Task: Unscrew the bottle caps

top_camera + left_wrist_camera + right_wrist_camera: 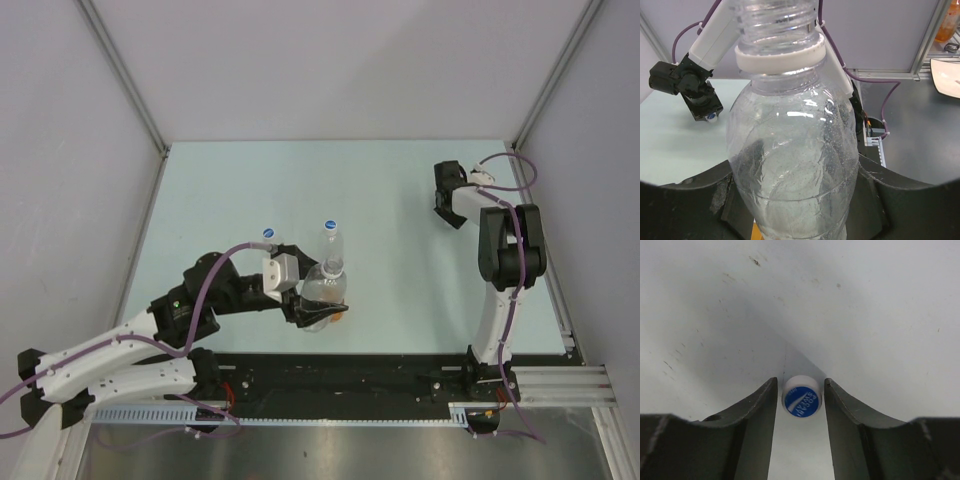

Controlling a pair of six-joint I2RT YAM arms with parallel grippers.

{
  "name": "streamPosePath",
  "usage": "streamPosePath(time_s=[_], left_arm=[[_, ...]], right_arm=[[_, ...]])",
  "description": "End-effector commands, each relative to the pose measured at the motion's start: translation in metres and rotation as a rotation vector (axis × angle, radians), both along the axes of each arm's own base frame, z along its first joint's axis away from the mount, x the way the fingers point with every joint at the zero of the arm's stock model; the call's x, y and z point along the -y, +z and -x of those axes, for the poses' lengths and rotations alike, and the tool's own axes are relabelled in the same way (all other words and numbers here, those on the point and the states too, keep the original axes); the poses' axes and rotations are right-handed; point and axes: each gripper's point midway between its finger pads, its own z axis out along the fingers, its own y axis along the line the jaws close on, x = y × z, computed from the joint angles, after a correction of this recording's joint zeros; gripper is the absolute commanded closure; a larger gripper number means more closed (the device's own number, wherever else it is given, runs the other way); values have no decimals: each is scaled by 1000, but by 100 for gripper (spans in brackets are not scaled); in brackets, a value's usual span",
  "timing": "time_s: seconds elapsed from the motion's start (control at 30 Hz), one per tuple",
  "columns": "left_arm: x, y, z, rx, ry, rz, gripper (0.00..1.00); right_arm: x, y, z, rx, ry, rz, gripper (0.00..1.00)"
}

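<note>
The worktop (390,190) is a pale mint sheet, flecked with small dark scuffs, boxed in by plain grey walls (330,60) with aluminium posts (125,75) in the far corners. Close to its near edge, left of middle, the left gripper (318,308) is clamped around the belly of a clear bottle (795,150) that stands upright with its blue cap (331,227) off. A second, capped bottle (268,235) stands just behind the wrist. Over the right half, nearer the far edge, the right gripper (800,387) points down, jaws narrowly parted, with a loose blue cap (801,402) between them and a thin gap on each side.
</note>
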Motion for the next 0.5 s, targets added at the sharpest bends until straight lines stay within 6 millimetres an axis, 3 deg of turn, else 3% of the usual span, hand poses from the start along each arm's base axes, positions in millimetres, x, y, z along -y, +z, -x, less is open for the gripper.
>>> streamPosePath(time_s=[0.0,0.3,0.47], left_arm=[[-4,9,4,-4,-7,42,97],[-4,9,4,-1,-12,43,97],[-5,9,4,0,-9,43,97]], right_arm=[[0,0,7,-35,-11,30,52],[-1,7,7,-25,-8,54,48],[7,34,3,21,-4,91,46]])
